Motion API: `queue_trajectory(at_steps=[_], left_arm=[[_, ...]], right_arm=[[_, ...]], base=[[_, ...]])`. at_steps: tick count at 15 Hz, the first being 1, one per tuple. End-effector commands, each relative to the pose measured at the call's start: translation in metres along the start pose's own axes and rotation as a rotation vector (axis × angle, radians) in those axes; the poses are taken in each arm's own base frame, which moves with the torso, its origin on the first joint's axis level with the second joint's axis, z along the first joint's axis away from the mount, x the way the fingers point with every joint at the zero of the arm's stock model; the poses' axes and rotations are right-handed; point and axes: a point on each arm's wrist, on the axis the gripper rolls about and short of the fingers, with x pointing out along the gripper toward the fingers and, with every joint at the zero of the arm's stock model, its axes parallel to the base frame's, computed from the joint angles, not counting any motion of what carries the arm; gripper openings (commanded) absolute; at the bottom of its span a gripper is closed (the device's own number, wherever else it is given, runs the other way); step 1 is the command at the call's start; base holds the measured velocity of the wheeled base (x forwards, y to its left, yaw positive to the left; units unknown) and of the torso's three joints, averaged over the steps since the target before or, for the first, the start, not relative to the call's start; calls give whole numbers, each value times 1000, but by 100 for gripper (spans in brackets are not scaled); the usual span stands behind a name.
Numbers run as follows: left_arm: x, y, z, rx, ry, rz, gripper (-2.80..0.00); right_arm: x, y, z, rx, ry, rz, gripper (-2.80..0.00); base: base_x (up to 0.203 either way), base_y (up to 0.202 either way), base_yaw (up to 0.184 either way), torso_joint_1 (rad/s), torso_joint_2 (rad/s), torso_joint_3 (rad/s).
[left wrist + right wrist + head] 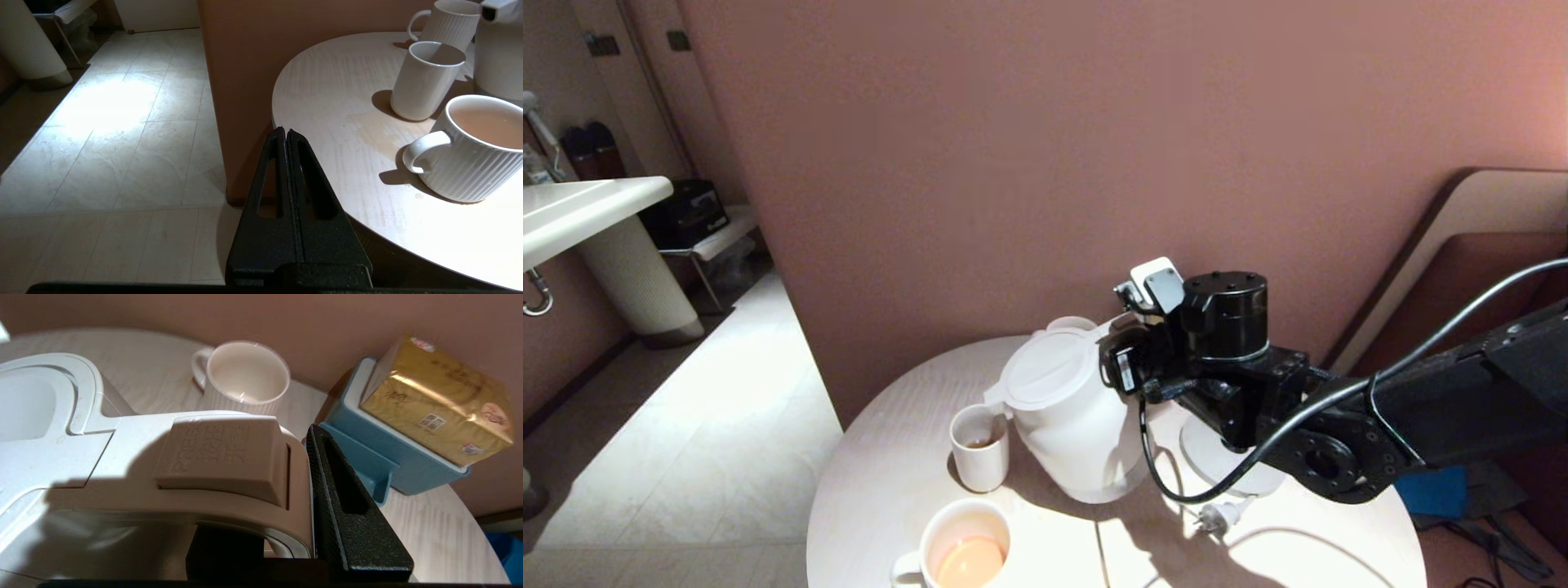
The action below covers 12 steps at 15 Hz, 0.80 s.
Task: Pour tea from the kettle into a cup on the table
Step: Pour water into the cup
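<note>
Tilted kettle (pixel 1066 416) over cup (pixel 980 447); tea (pixel 982 442) inside, prob.

1. Kettle (pixel 1070 416) near middle of bench (pixel 882 482), tilted left, spout over tall cup (pixel 979 447).
2. Ribbed mug (pixel 964 545) holding tea (pixel 969 562) at near edge, before tall cup.
3. Second mug (pixel 242 377) behind kettle.
4. Base plate (pixel 1217 465) and plug (pixel 1217 516) right of kettle.

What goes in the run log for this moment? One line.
right gripper: shut on kettle handle | spout over tall cup | left gripper: shut, parked off table
</note>
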Motion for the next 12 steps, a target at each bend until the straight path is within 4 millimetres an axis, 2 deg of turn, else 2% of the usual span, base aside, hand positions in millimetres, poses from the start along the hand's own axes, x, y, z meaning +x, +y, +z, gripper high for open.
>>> queue_trajectory(at_steps=[1, 7, 12], left_arm=[[0, 0, 0, 0, 2, 0, -280], [0, 0, 0, 0, 2, 0, -280], [0, 0, 0, 0, 1, 0, -280]], right_arm=[[1, 0, 4, -3, -15, -5, -280], [4, -1, 17, -63, -24, -5, -280], [5, -1, 20, -83, -13, 0, -280]], base=[[0, 0, 0, 0, 0, 0], [0, 0, 0, 0, 0, 0], [0, 0, 0, 0, 0, 0]])
